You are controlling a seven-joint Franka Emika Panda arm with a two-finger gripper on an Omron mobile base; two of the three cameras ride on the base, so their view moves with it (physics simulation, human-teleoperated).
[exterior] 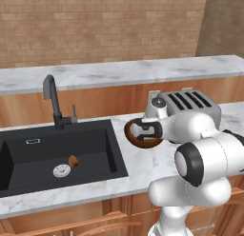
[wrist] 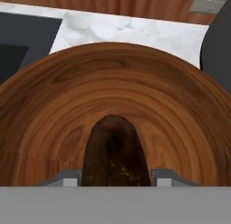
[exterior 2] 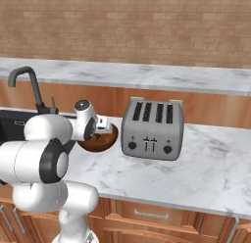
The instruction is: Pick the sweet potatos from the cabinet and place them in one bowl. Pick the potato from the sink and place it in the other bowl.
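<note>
My gripper (wrist: 115, 175) hangs just over the round reddish-brown bowl (wrist: 113, 83), shut on a dark olive-brown sweet potato (wrist: 115, 155) that points down into the bowl's middle. One grey fingertip shows on each side of the tuber. From the base, the gripper (exterior: 143, 130) covers most of the bowl (exterior: 129, 134), which stands on the marble counter between sink and toaster. The bowl (exterior 2: 105, 141) also shows below the hand (exterior 2: 100, 125). A small orange-brown potato (exterior: 73, 161) lies in the black sink (exterior: 28, 159) beside the silver drain.
A silver four-slot toaster (exterior 2: 152, 124) stands right of the bowl, close to it. The dark curved faucet (exterior: 52, 99) rises behind the sink. A raised marble ledge (exterior: 119, 71) and brick wall run along the back. Open marble counter (exterior 2: 206, 168) lies right of the toaster.
</note>
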